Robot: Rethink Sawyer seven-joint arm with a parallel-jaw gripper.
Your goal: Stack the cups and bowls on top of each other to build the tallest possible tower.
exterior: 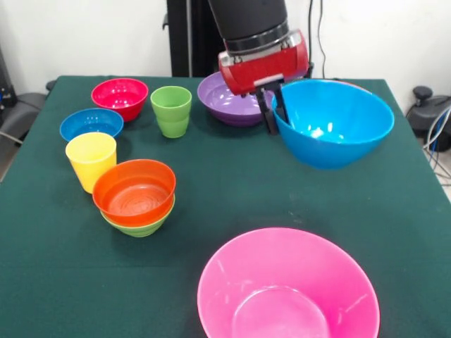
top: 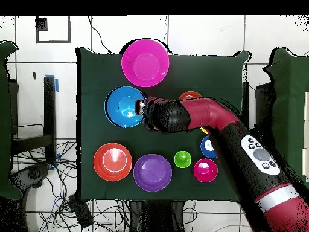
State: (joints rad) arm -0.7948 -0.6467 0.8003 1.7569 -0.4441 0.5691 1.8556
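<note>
My gripper (exterior: 276,123) is shut on the left rim of the large light blue bowl (exterior: 335,123), one finger inside and one outside. The bowl tilts slightly; I cannot tell whether it touches the cloth. In the overhead view the gripper (top: 142,109) is at the right rim of that bowl (top: 124,107). The small orange-red bowl (exterior: 134,189) sits nested in the small light green bowl (exterior: 141,227). The yellow cup (exterior: 91,160) and the light green cup (exterior: 171,110) stand upright. The large pink bowl (exterior: 289,292) is nearest the camera.
The large purple bowl (exterior: 229,102) stands just behind the gripper. The small magenta-red bowl (exterior: 120,95) and the small dark blue bowl (exterior: 91,123) are at the far left. The large orange bowl (top: 113,162) shows clearly only in the overhead view, beside the purple bowl (top: 152,172).
</note>
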